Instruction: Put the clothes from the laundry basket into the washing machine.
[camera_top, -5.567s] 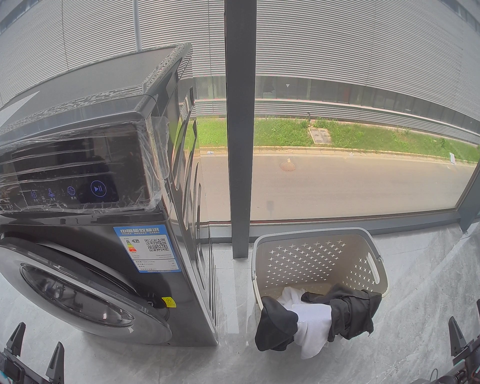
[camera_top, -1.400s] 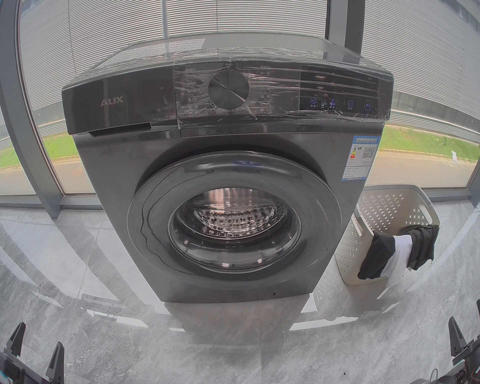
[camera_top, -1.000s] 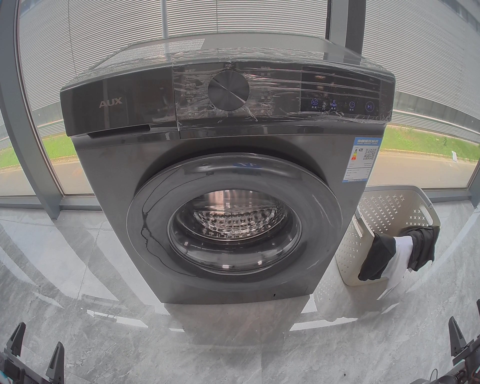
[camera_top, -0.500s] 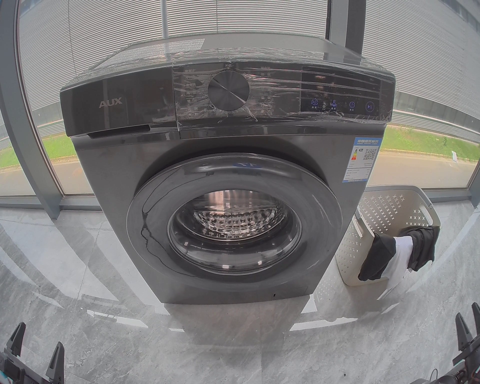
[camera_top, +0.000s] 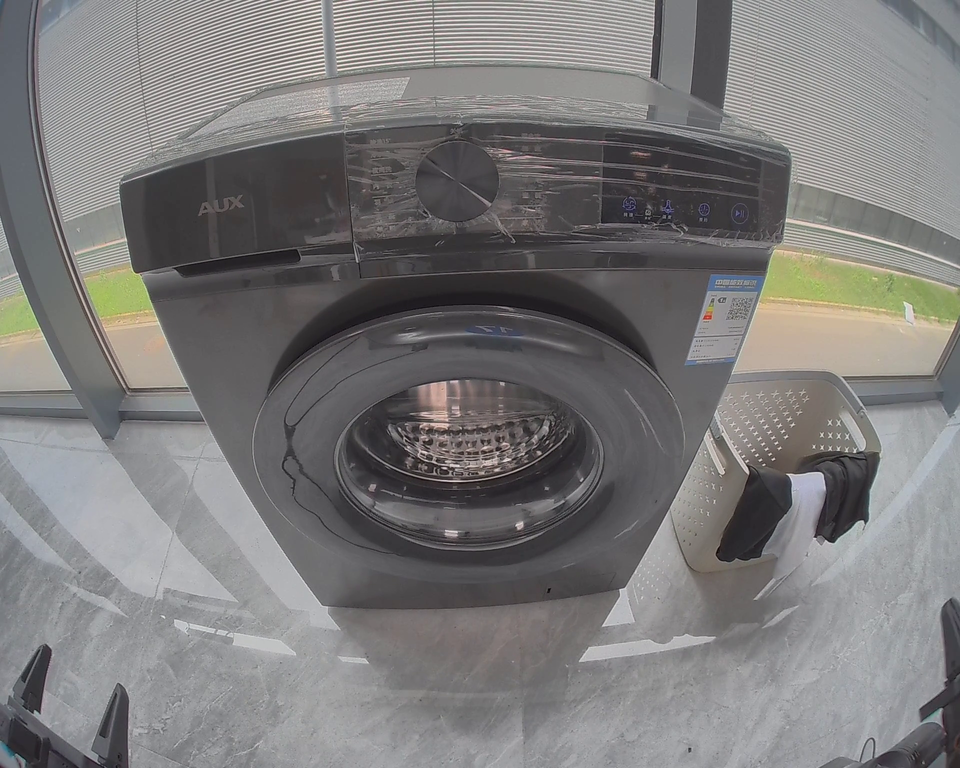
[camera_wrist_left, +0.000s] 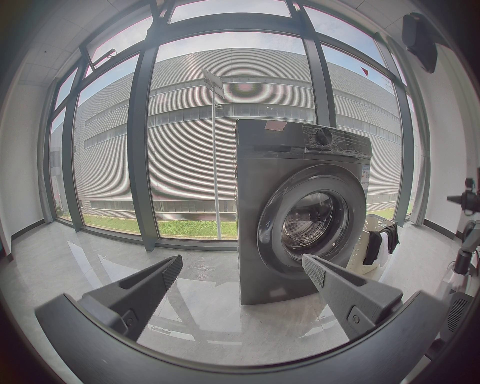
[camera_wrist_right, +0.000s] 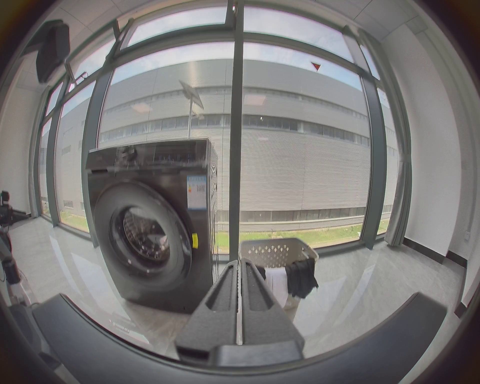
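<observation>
In the head view, the washing machine (camera_top: 460, 300) faces you squarely and its round door (camera_top: 468, 455) looks shut. The laundry basket (camera_top: 850, 395) stands on the floor just beside the machine's right side, by the window. The clothes (camera_top: 790, 505), dark pieces and a white one, hang over the basket's near rim, so nothing has been loaded yet. Your left gripper (camera_top: 70, 700) sits low at the near left with its fingers spread. Over the last second the right gripper (camera_top: 950, 640) has slid toward the picture's right edge, while the machine and basket have kept their places.

In the left wrist view, the left gripper is released and empty, well apart from the machine and the basket beyond it.

In the right wrist view, the right gripper (camera_wrist_right: 239, 265) is clenched, finger against finger with nothing between them. It points toward the basket, with the clothes just past its tips in the picture but well apart from them.

My reading is that the right arm is readying for a first move. The door probably has to be opened before any garment can go in.
</observation>
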